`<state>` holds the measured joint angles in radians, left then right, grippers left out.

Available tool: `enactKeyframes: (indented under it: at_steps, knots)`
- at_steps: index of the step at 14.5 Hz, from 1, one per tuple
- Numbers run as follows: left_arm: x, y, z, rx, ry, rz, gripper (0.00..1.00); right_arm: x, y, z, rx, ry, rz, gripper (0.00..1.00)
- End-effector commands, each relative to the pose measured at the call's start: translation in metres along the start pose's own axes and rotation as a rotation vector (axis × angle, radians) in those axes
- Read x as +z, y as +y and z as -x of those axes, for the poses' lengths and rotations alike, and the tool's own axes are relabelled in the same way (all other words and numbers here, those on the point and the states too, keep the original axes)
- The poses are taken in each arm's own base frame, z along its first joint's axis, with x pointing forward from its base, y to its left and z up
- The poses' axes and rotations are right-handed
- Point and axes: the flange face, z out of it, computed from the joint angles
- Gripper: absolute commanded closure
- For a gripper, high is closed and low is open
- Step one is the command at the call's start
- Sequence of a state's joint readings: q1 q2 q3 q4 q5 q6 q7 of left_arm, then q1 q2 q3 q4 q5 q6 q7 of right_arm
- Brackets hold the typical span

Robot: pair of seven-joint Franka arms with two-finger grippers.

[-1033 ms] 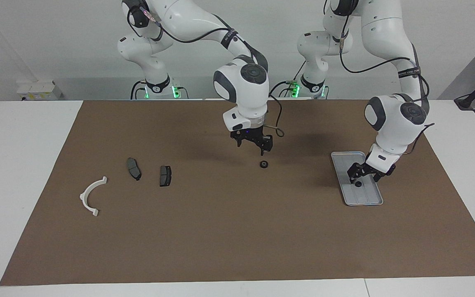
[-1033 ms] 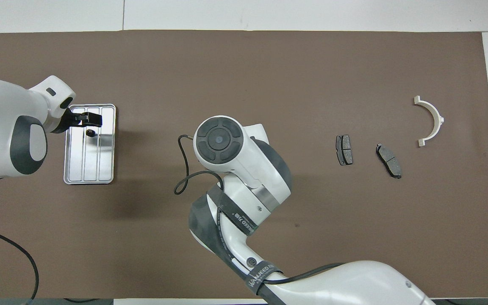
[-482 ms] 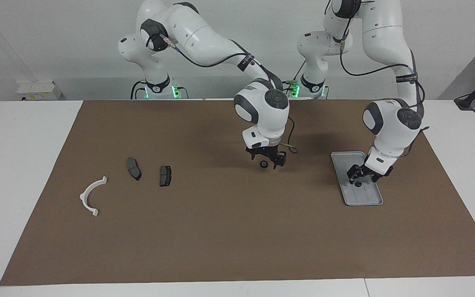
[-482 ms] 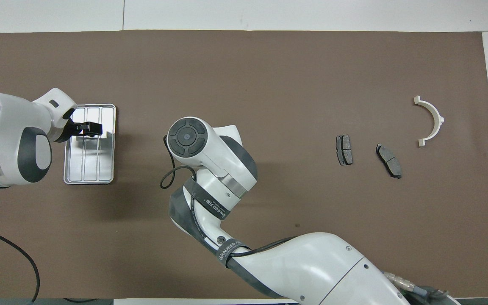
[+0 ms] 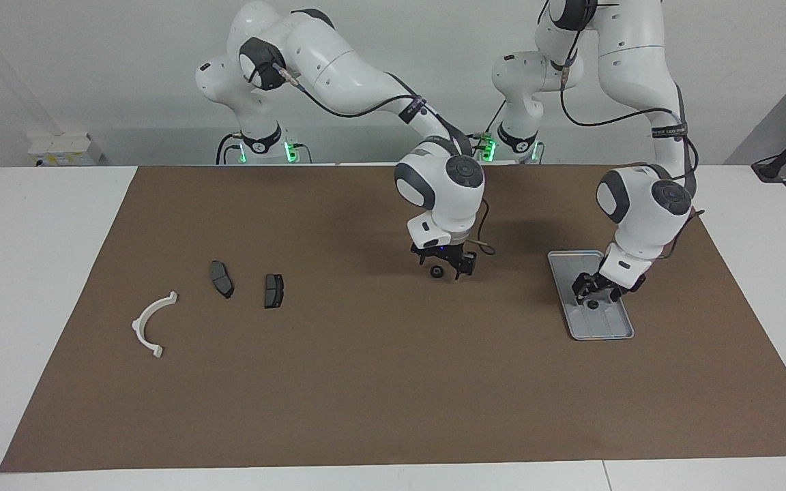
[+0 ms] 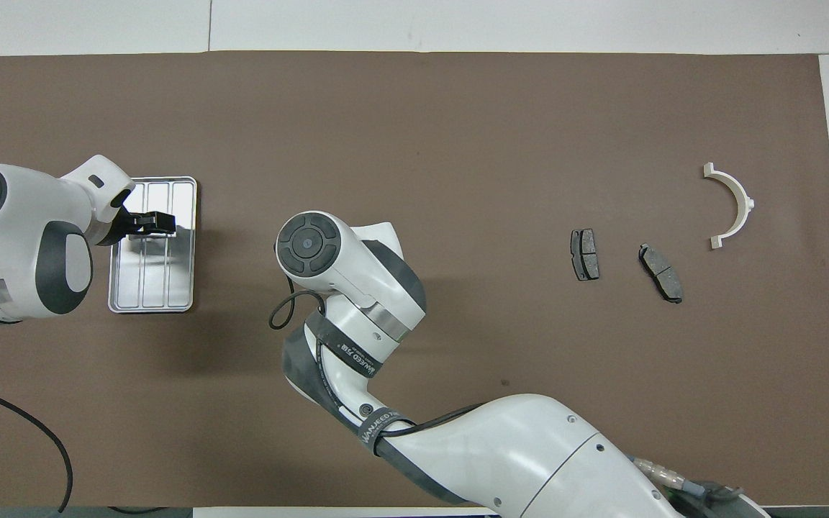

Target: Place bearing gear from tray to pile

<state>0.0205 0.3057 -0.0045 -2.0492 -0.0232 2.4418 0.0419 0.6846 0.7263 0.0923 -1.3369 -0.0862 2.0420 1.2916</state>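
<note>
— Where is the left gripper working?

— It is hanging low over the tray, at the left arm's end of the brown mat. Its fingers are standing apart, one on each side of a small black bearing gear that is lying on the tray. Whether they are touching the gear cannot be told.

— And the right gripper?

— It is reaching down near the middle of the mat. Its fingers are spread wide, holding nothing, and a second black gear is sitting on the mat between them. From overhead the arm's own wrist is hiding both.

— Where is the pile lying?

— Well apart from both grippers, toward the right arm's end of the table. Two dark pads are lying near each other, and the white curved bracket is resting beside them, closer to the mat's edge and slightly farther from the robots.
</note>
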Motion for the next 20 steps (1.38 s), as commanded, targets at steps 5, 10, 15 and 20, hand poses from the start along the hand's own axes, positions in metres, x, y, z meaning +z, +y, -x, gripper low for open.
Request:
enactKeyframes:
  at_steps: [5,10,15,20]
  knots:
    - [0.002,0.004,0.003,0.001,0.01,0.012,1.0,0.021,0.004,0.008,0.008,0.008,-0.011,0.01]
    - [-0.035,0.002,-0.019,0.001,-0.031,0.017,1.0,0.018,0.005,0.006,0.015,0.0,-0.007,0.53]
    - [-0.115,0.011,-0.039,-0.05,-0.077,0.09,1.0,0.015,0.005,0.0,0.026,-0.002,-0.014,1.0]
    - [-0.138,0.052,-0.033,-0.137,-0.072,0.098,1.0,0.006,0.009,-0.003,0.029,-0.008,0.007,1.0]
